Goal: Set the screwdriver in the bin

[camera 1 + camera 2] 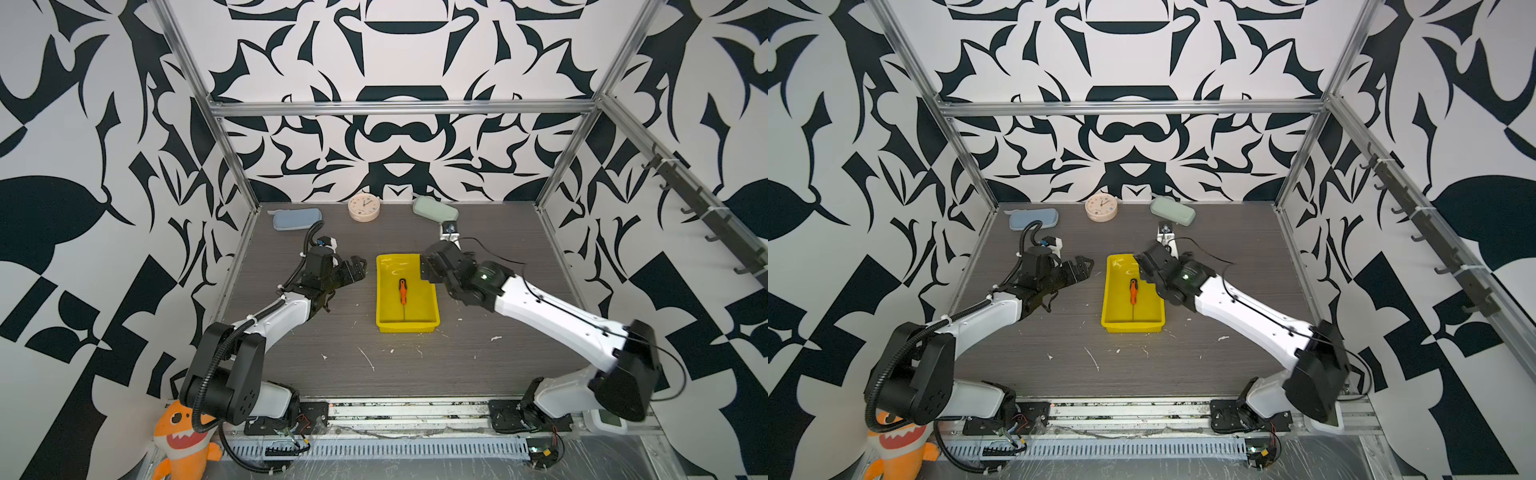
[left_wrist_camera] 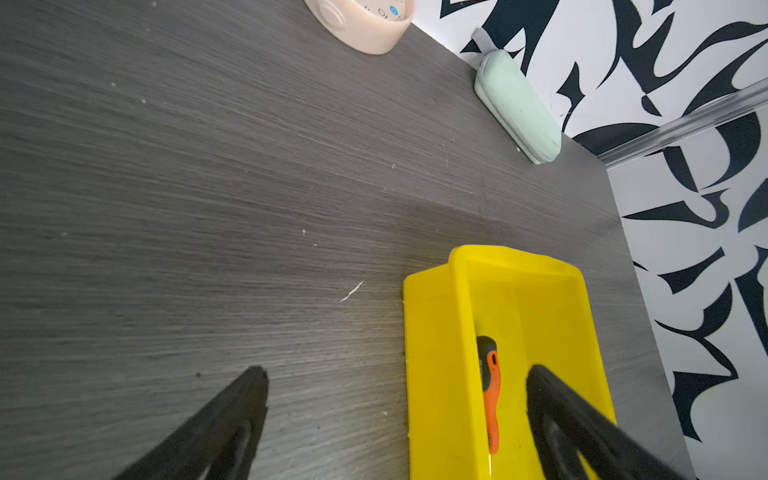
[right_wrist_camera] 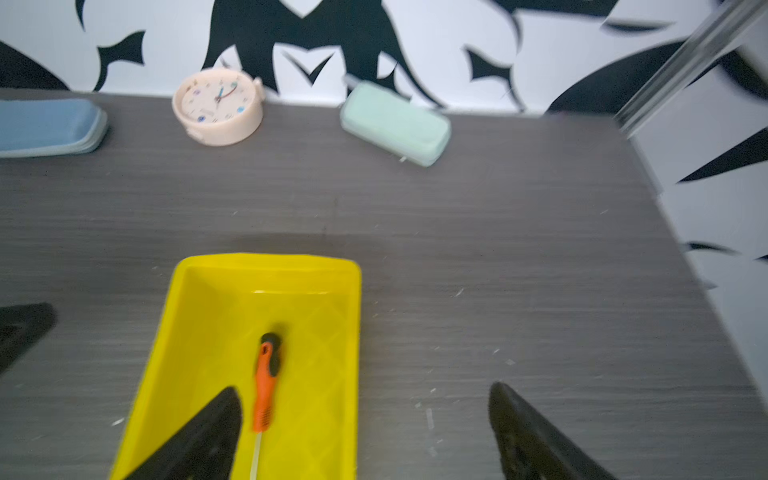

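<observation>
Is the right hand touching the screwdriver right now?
Apart. In the right wrist view the right hand is open, and the screwdriver lies flat on the bin floor with yellow showing between it and the nearer finger.

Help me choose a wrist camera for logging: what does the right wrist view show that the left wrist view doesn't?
Only the right wrist view shows the blue pouch, the whole face of the clock, and the open jaws of the right gripper. Only the left wrist view shows the outer side wall of the bin and the open jaws of the left gripper. Both show the screwdriver lying inside the bin, the clock, the green pouch and the table.
</observation>
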You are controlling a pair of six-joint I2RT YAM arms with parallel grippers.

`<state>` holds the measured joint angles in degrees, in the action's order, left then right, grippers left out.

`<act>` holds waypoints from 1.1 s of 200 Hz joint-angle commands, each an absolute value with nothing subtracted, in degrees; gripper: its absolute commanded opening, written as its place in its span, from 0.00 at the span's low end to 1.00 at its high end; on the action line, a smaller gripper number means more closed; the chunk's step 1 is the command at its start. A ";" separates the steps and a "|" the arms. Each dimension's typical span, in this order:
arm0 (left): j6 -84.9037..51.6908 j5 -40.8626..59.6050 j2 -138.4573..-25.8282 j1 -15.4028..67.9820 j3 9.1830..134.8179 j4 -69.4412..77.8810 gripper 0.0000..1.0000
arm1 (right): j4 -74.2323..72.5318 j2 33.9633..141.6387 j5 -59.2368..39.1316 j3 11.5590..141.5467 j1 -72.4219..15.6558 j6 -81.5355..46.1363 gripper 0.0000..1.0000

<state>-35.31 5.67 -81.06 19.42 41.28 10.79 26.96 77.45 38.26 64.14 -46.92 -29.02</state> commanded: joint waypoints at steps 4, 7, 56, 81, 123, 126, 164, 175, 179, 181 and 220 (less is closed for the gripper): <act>-34.93 5.21 -82.26 19.33 42.44 8.87 0.99 | 14.21 73.54 49.47 51.61 -47.09 -16.82 1.00; -34.93 5.35 -82.26 19.34 42.45 8.95 1.00 | 12.89 72.87 50.44 50.64 -47.10 -16.12 1.00; -34.02 3.47 -81.56 19.33 43.36 8.25 1.00 | -16.59 72.56 53.24 38.15 -46.06 13.79 0.99; -33.77 4.29 -81.30 19.29 44.79 6.60 1.00 | -28.51 77.52 52.04 33.82 -44.49 30.87 1.00; -34.04 2.99 -79.72 19.34 43.20 7.61 0.99 | -38.21 78.84 38.81 26.94 -26.47 14.82 0.99; -34.03 2.85 -79.79 19.34 43.19 7.58 1.00 | -38.99 78.76 37.65 26.43 -25.29 13.26 0.99; -33.40 2.12 -80.43 19.37 44.59 5.49 1.00 | -47.52 81.26 32.83 21.32 -15.68 3.73 0.99; -33.23 1.94 -80.35 19.37 44.92 4.82 1.00 | -52.38 83.35 30.68 18.90 -13.42 1.63 0.99; -33.22 1.84 -80.30 19.33 44.99 4.67 1.00 | -55.13 84.04 30.23 17.78 -12.86 0.85 0.99; -33.22 1.78 -80.26 19.29 45.00 4.60 0.99 | -56.87 84.84 29.99 17.17 -12.60 0.74 0.99; -33.03 1.51 -80.09 19.34 44.78 4.61 1.00 | -64.89 90.34 25.76 14.98 -11.85 1.83 0.99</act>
